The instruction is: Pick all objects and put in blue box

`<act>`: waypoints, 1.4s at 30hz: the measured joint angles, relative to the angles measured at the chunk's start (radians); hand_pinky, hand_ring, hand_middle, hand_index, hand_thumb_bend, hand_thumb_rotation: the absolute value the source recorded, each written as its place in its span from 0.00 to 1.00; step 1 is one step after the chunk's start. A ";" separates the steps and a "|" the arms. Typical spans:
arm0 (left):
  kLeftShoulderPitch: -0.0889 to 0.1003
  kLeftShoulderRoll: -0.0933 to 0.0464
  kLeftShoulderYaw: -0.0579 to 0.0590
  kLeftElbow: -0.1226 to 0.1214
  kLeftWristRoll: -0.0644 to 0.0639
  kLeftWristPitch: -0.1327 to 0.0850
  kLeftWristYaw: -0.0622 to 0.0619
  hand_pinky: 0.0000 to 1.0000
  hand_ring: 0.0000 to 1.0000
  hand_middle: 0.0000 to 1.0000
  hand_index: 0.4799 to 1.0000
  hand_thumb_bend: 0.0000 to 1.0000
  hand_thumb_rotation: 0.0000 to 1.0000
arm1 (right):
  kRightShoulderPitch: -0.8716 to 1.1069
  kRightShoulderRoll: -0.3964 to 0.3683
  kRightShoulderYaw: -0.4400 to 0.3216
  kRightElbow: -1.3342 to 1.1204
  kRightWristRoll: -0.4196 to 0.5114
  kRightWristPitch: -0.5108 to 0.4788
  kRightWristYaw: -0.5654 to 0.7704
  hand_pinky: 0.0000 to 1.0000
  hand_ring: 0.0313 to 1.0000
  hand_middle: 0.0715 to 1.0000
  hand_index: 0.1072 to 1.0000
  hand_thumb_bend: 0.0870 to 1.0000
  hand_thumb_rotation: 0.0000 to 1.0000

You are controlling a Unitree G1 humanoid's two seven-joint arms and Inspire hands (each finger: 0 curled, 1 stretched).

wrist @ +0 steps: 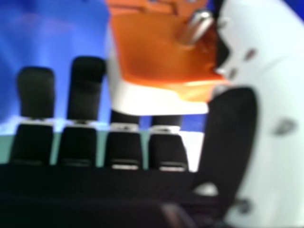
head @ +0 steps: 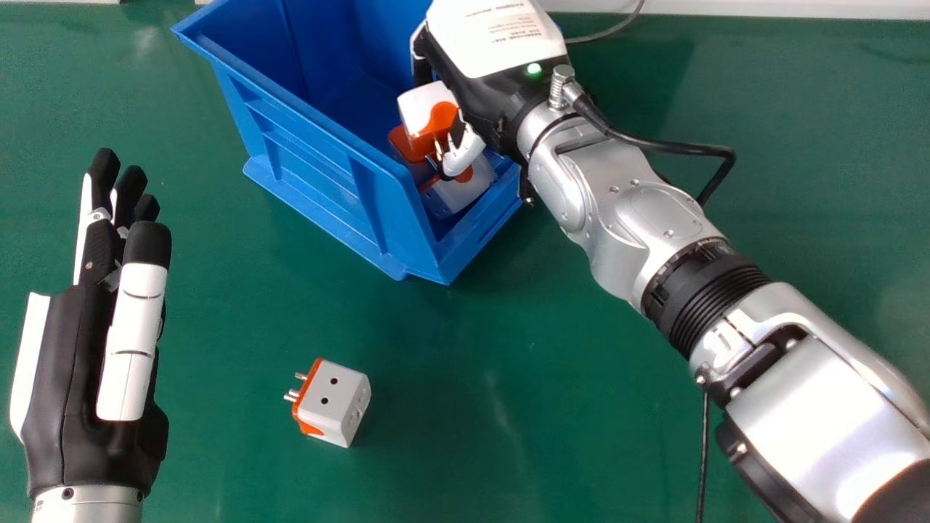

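Green surface (head: pixel 552 421) (glossy) under box (head: pixel 305 171); white strip (head: pixel 770 7) beyond

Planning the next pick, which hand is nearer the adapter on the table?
Left: the left hand is left of that adapter; the right hand is farther, holding another adapter over the blue box.

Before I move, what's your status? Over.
Right robot hand pinching adapter over blue box, another adapter beneath. Left robot hand open. Loose adapter on table.

The right hand (head: pixel 485 88) holds a white-and-orange plug adapter (head: pixel 425 109) in the blue box (head: pixel 312 174); a second plug adapter (head: pixel 333 403) lies on the green table (head: pixel 523 414), between box and open left hand (head: pixel 76 356).
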State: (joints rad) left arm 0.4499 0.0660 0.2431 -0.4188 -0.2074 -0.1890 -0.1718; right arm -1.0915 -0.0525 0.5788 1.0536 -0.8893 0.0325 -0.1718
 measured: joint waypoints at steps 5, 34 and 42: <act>0.000 -0.001 -0.001 0.008 0.000 -0.004 -0.003 1.00 1.00 1.00 1.00 0.76 0.99 | -0.006 0.004 0.013 0.030 0.009 -0.007 -0.021 0.30 0.42 0.51 0.45 0.44 0.00; 0.015 -0.008 -0.008 0.004 0.001 -0.015 0.001 1.00 1.00 1.00 1.00 0.77 0.99 | -0.024 0.002 0.079 0.117 0.020 -0.033 -0.098 0.30 0.43 0.53 0.45 0.44 0.00; 0.015 -0.009 -0.012 0.002 0.001 -0.014 0.004 1.00 1.00 1.00 1.00 0.75 0.99 | -0.024 0.011 0.070 0.117 0.032 0.011 -0.092 0.31 0.44 0.55 0.44 0.44 0.00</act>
State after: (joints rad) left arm 0.4649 0.0573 0.2314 -0.4168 -0.2064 -0.2026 -0.1682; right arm -1.1152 -0.0413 0.6493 1.1706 -0.8574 0.0434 -0.2635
